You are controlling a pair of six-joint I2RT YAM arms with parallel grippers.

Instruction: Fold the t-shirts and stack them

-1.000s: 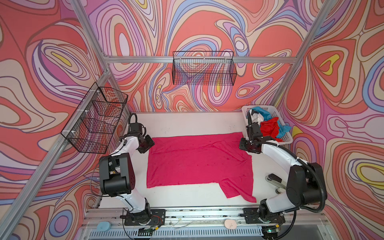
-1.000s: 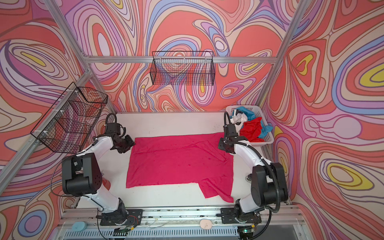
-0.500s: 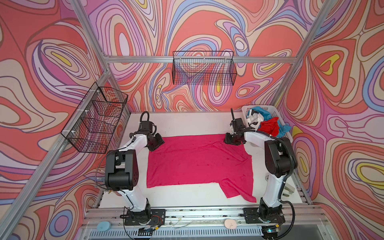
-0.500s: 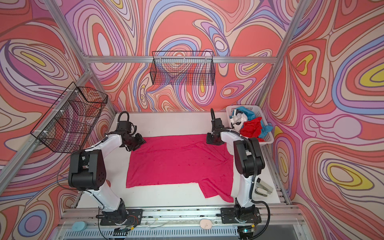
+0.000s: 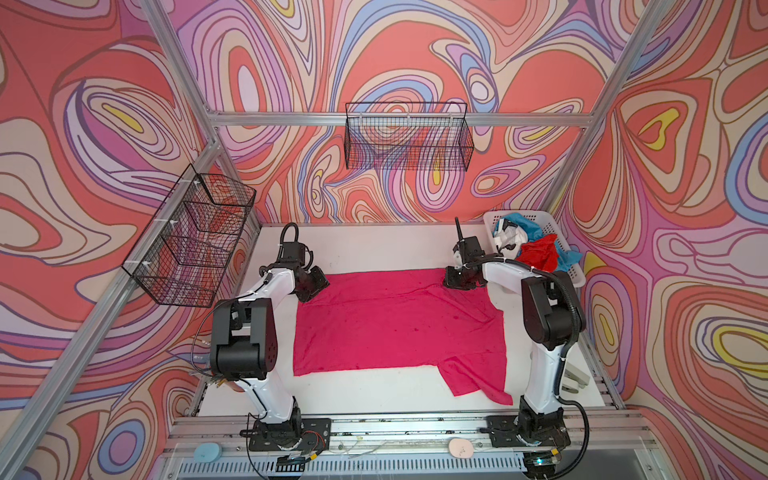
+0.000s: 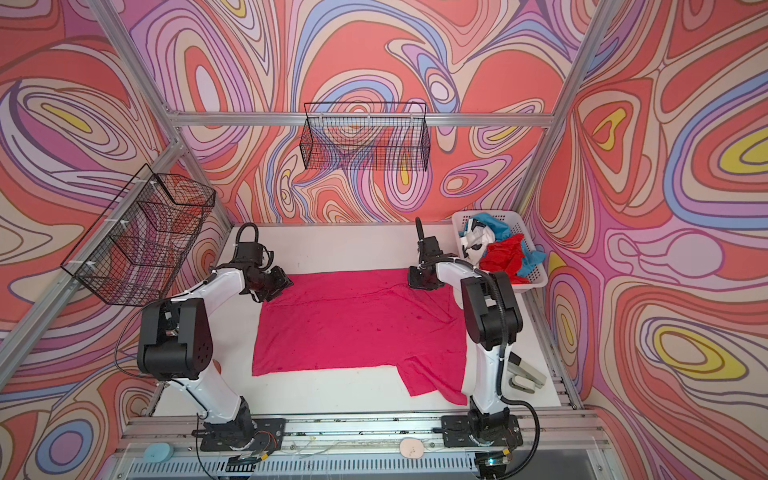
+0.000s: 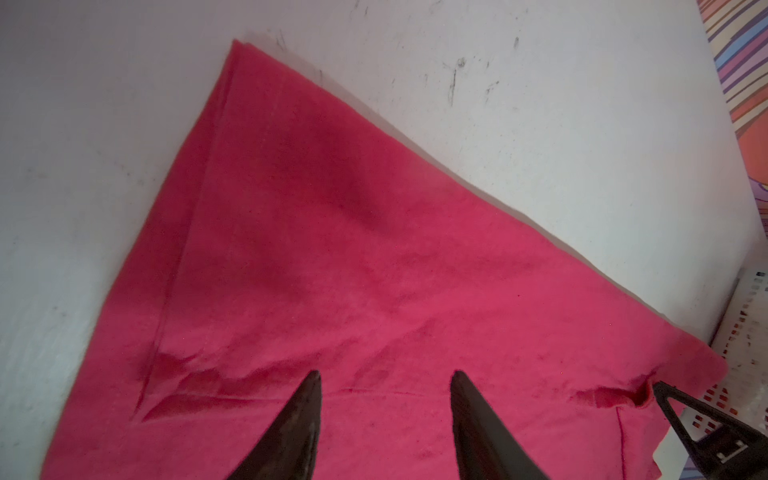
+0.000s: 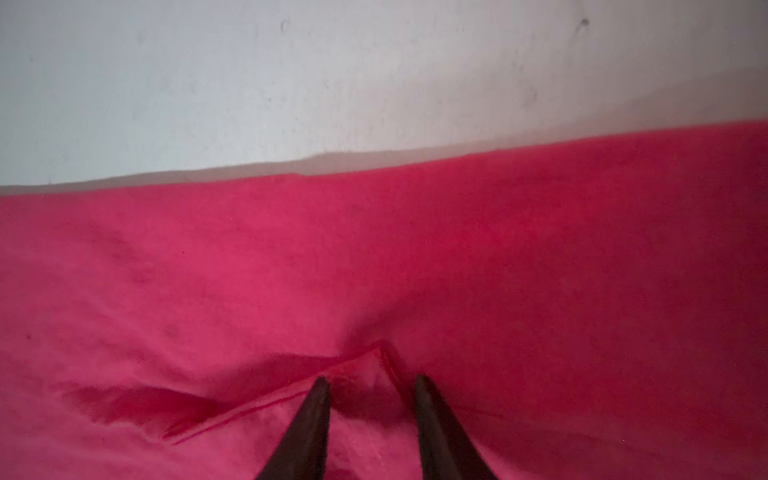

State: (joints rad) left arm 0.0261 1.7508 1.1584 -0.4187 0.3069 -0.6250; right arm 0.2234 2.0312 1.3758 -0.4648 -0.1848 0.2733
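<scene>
A large magenta t-shirt (image 5: 399,324) (image 6: 357,328) lies spread flat on the white table, one sleeve trailing toward the front right. My left gripper (image 5: 312,283) (image 6: 272,284) hovers at its far left corner. In the left wrist view it (image 7: 386,374) is open, with only flat cloth (image 7: 332,249) under the tips. My right gripper (image 5: 459,283) (image 6: 422,280) sits on the shirt's far right edge. In the right wrist view its jaws (image 8: 372,380) are open, straddling a small raised fold of the cloth (image 8: 374,257). Red (image 5: 538,253), teal-blue (image 5: 521,220) and white, black-marked (image 5: 509,239) shirts lie crumpled in the basket.
The white slotted basket (image 5: 575,276) (image 6: 536,278) stands at the far right corner, just behind my right arm. Black wire baskets hang on the back wall (image 5: 407,141) and the left wall (image 5: 191,237). A grey object (image 5: 575,376) lies near the right arm's base.
Both grippers have moved inward from beside the shirt onto its far edge, the left at the far left corner, the right at the far right. The right jaws have narrowed around a fold.
</scene>
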